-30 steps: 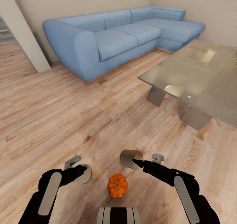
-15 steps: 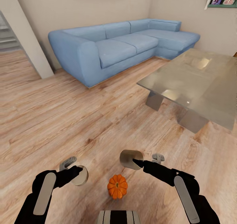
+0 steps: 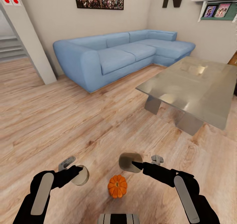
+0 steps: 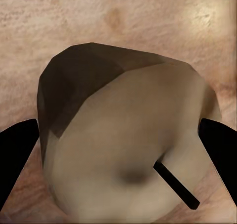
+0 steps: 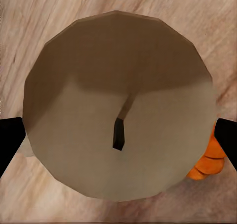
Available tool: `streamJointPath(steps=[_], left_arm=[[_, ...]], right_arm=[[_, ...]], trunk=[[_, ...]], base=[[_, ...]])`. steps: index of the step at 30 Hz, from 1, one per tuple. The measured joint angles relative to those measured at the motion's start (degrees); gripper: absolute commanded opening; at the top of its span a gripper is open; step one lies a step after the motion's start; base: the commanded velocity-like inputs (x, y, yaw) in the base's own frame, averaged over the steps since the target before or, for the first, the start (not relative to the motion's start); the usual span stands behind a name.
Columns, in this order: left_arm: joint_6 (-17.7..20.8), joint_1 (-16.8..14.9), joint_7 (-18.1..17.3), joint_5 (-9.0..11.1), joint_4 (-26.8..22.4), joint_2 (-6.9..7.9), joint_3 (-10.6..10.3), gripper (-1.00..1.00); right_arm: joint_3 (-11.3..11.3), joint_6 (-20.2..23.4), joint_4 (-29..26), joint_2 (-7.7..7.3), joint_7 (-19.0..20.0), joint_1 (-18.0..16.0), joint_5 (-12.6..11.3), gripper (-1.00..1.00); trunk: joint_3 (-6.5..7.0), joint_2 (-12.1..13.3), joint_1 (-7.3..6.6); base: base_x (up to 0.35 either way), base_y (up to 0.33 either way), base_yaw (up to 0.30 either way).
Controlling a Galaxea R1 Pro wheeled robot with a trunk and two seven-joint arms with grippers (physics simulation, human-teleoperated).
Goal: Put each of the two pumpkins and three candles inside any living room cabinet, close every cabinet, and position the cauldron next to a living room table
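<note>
I have a candle clamped in each hand, the left gripper [image 3: 78, 174] closed on one candle [image 3: 81, 175] and the right gripper [image 3: 136, 164] on another [image 3: 130, 162], with a pumpkin [image 3: 117, 186] on the wood floor [image 3: 65, 125] between them. Next I judge I must drive to a cabinet to stow them. Ahead stand the glass table [image 3: 187, 86] and a blue sofa [image 3: 115, 54].

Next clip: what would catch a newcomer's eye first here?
Each gripper holds a stubby beige candle: the left gripper grips the left candle, the right gripper the right candle. A bright-orange pumpkin sits on the wood floor between them, with the blue sofa and glass table beyond.
</note>
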Motion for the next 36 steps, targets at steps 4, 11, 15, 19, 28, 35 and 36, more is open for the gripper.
streamJointPath(steps=[4, 11, 15, 19, 28, 35, 36], left_arm=[[0.03, 0.0, 0.01, 0.87, 0.0, 0.07, 0.01, -1.0], [0.03, 0.0, 0.01, 1.03, 0.0, 0.08, 0.09, -1.0], [0.03, 0.0, 0.01, 0.97, 0.0, 0.09, 0.14, -1.0], [0.04, 0.0, 0.01, 1.0, 0.0, 0.08, 0.12, -1.0], [0.03, 0.0, 0.01, 1.07, 0.02, 0.04, 0.1, -1.0], [0.03, 0.0, 0.01, 1.07, 0.08, -0.01, 0.09, -1.0], [0.03, 0.0, 0.01, 1.07, 0.08, -0.01, 0.09, -1.0]], right_arm=[[-0.08, 0.5, -0.01, -0.04, -0.02, 0.0, -0.12, -1.0], [-0.07, 0.5, -0.01, -0.05, -0.02, 0.0, -0.09, -1.0], [-0.09, 0.44, 0.02, -0.12, -0.08, 0.0, -0.06, -1.0], [-0.17, 0.21, -0.01, -0.14, -0.02, 0.0, -0.06, -1.0], [-2.85, 0.72, 0.09, -0.07, 0.23, 0.0, -0.16, -1.0], [-2.9, 0.76, 0.16, -0.05, 0.32, 0.0, -0.21, -1.0], [-2.9, 0.76, 0.16, -0.07, 0.32, 0.0, -0.21, -1.0]], trunk=[[0.89, 0.05, -0.12], [2.44, 0.15, -0.3], [3.33, 0.2, -0.4], [4.21, 0.26, -0.48], [6.21, 0.37, -0.74], [7.76, 0.47, -0.92], [7.98, 0.48, -0.94]], base=[[-0.018, 0.0, 0.0], [-0.001, 0.0, 0.0], [-0.046, 0.0, 0.0], [-0.215, 0.0, 0.0], [-0.021, 0.0, 0.0], [0.0, 0.0, 0.0], [0.0, 0.0, 0.0]])
